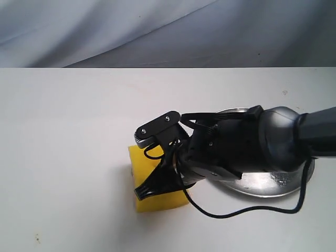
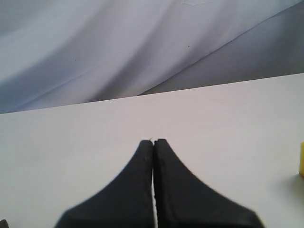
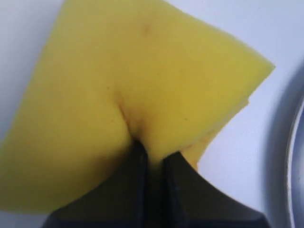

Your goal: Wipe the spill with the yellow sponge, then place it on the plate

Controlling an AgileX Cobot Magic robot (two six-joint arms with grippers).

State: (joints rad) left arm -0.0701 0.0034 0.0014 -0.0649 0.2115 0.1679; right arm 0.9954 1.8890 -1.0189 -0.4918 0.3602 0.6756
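Yellow sponge (image 3: 142,90) between right fingers (image 3: 124,199), pinch crease only in wrist view

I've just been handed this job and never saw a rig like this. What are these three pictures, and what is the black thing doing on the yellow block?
This is a robot with two arms, each ending in a two-fingered gripper. The wide picture comes from a camera off the arms. The other two come from a camera on each wrist, looking along the fingers. On the white table sit the yellow sponge and, beside it, the plate, a shiny metal dish. The right gripper is shut on the yellow sponge, pinching the foam. The left gripper is shut and holds nothing. I can see no spill in any picture.
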